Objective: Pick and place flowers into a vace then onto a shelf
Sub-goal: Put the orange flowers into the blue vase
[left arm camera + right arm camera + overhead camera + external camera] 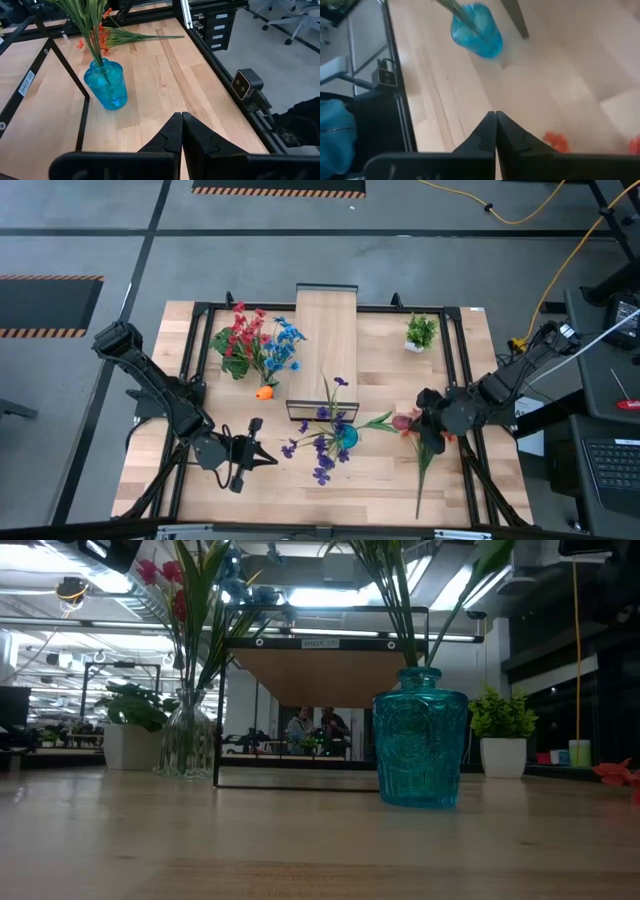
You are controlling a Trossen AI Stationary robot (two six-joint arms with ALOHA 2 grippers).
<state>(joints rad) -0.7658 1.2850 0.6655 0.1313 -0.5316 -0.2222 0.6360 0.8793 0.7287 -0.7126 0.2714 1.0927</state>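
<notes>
A blue glass vase (346,437) (420,736) stands near the table's middle and holds purple-bloomed stems (322,448). A clear vase (187,743) with red and blue flowers (256,343) stands left of the shelf (325,348), a light-wood board on a black frame. Loose flowers with orange blooms (408,426) (101,39) lie flat on the table right of the blue vase, their long green stem (424,470) running toward the near edge. My right gripper (423,423) (495,118) is shut above these loose flowers. My left gripper (262,457) (181,119) is shut, left of the blue vase.
A small green potted plant (421,332) (503,732) stands near the far right corner. An orange bloom (263,392) lies by the shelf's left foot. A black frame rail (462,360) borders the table. Bare wood (380,490) lies along the near edge.
</notes>
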